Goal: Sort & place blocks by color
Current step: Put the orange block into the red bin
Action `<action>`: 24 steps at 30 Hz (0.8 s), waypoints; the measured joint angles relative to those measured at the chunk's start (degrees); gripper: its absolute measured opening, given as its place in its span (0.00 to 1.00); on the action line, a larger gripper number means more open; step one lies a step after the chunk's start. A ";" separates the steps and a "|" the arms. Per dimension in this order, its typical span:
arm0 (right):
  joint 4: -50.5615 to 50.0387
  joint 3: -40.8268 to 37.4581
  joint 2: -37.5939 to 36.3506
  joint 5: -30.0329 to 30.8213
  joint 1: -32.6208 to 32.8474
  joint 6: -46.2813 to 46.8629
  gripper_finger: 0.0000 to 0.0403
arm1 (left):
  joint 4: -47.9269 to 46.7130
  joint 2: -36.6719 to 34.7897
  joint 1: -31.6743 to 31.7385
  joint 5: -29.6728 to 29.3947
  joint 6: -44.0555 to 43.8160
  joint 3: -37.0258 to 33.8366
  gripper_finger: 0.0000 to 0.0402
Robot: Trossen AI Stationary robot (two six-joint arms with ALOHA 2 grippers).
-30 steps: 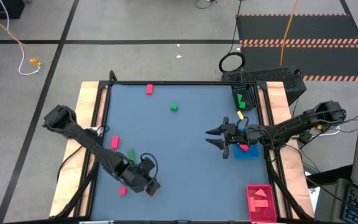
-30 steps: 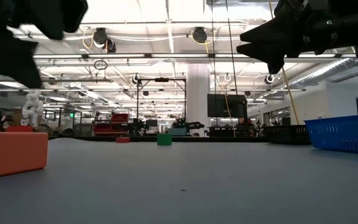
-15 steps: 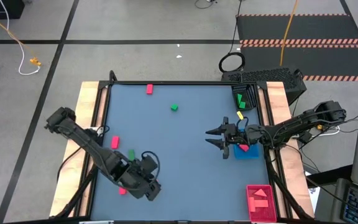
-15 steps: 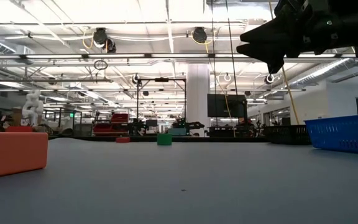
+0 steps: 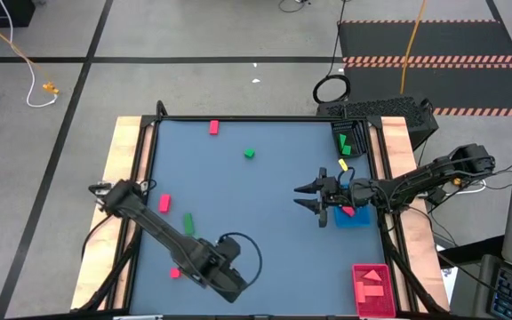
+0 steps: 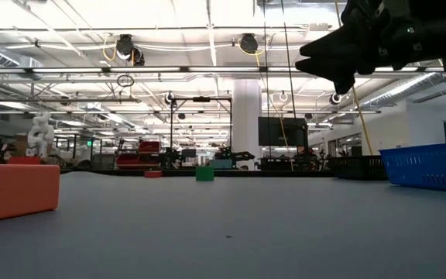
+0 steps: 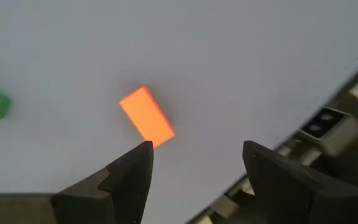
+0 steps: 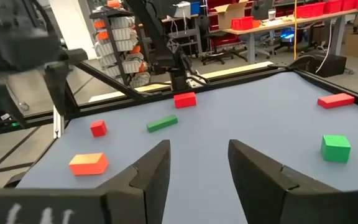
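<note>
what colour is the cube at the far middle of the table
Green cube, clearest in the right wrist view.

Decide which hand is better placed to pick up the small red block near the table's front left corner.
Left. The open left hand hovers beside the red block; the right hand waits across the table by the blue tray.

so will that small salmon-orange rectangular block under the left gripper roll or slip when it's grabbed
The salmon-orange rectangular block lies flat on a broad face, so it probably won't roll or tip. It looks rigid with straight parallel sides, which should suit the open left gripper. It's probably light and may skid on the smooth tabletop.
</note>
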 joint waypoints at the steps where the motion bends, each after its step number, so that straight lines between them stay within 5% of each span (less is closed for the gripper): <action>1: -0.05 0.00 0.01 -0.02 0.01 -0.01 0.38 | -0.14 0.56 -0.02 0.01 -0.36 -0.33 0.62; 24: 0.00 0.00 -0.01 -0.11 0.15 -0.48 0.38 | 14.67 2.62 1.13 4.52 -4.42 -21.36 0.62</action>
